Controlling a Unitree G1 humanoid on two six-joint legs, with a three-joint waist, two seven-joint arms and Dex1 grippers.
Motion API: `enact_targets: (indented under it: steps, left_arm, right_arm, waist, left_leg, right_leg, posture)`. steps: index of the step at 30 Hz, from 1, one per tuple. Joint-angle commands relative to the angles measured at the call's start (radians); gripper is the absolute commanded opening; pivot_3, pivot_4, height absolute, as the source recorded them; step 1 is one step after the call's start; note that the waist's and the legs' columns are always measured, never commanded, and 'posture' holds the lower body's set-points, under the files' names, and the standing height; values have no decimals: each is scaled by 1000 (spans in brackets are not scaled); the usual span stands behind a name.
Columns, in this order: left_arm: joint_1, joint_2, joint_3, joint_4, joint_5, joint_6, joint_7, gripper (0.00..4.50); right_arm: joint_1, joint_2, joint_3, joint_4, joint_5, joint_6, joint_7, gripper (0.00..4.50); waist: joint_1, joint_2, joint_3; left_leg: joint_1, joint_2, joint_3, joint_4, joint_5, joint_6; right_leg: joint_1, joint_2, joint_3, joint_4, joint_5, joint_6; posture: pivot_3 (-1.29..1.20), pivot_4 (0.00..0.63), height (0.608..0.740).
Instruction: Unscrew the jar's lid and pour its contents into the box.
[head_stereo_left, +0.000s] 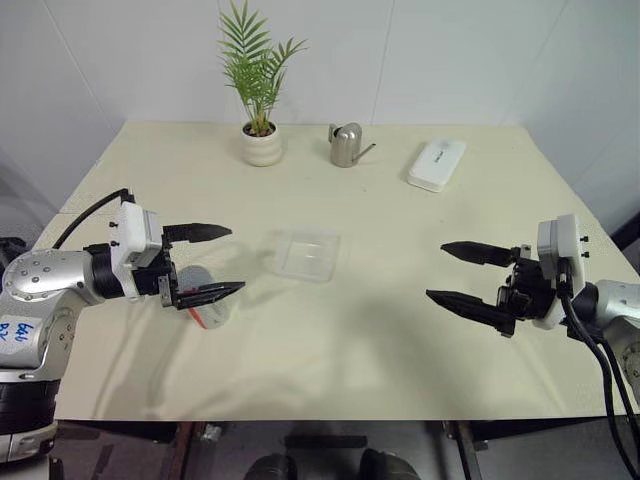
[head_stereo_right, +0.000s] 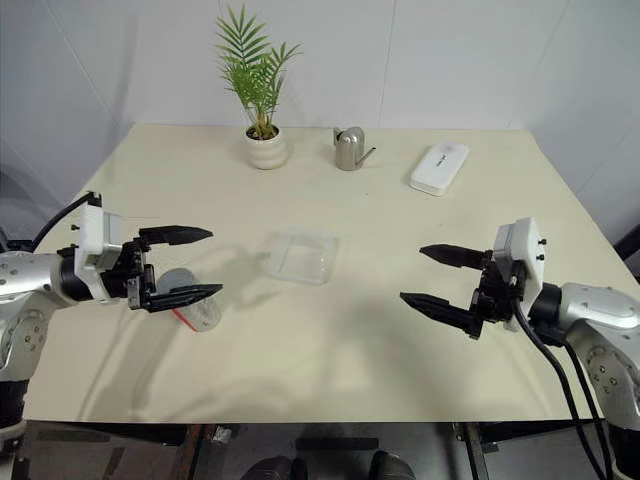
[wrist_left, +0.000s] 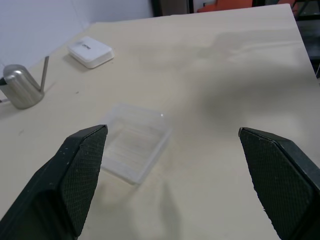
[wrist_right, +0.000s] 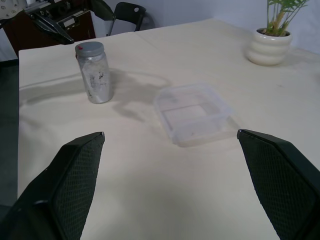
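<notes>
The left end effector (head_stereo_left: 207, 262) hangs above the bench (head_stereo_left: 400, 330) with its two black fingers spread wide and nothing between them, pointing level toward the middle; the right end effector (head_stereo_left: 462, 274) faces it from the other side, equally wide and empty. The jar (wrist_right: 94, 72) stands upright on the bench just under and behind the left end effector's lower finger, not touched by it — a translucent grey cylinder with pale powdery contents clinging to its wall and a few tiny dark specks (wrist_right: 101, 76) showing inside. The lid (wrist_right: 90, 48), grey with a small red mark, is still screwed on top. The box (head_stereo_left: 307, 254), a shallow clear tray with rounded corners, lies flat near the centre of the bench between the two end effectors, well apart from the jar; I cannot make out anything in it. Along the far edge stand a potted plant (head_stereo_left: 260, 88) in a white ribbed pot, a steel watering can (head_stereo_left: 347, 146) beside it, and a white oblong case (head_stereo_left: 437, 164) — all away from the task's things.
</notes>
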Motion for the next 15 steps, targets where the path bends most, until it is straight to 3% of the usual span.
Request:
enact_targets:
  steps: [1,12,15]
  left_arm:
    - [30,14,50,-52,-1,-8,25,4486]
    - [253,-34,346,-265,-24,54,281,4486]
    - [436,-118,447,-408,-43,98,350,4486]
  right_arm:
    - [-46,21,28,24,-21,-45,20,4500]
    - [-253,145,190,200,-97,-124,110,4500]
    - [-312,197,228,229,-113,-160,141,4500]
  waist:
    - [-2,0,0]
    - [-14,0,0]
    - [-23,0,0]
  left_leg:
    - [0,0,0,0,0,0]
    - [1,1,2,0,-1,0]
    - [1,1,2,0,-2,0]
  right_leg:
    - [0,0,0,0,0,0]
    - [-1,0,3,0,0,0]
    - [-1,0,2,0,0,0]
  posture:
    - [0,150,740]
    - [0,150,740]
    - [0,150,740]
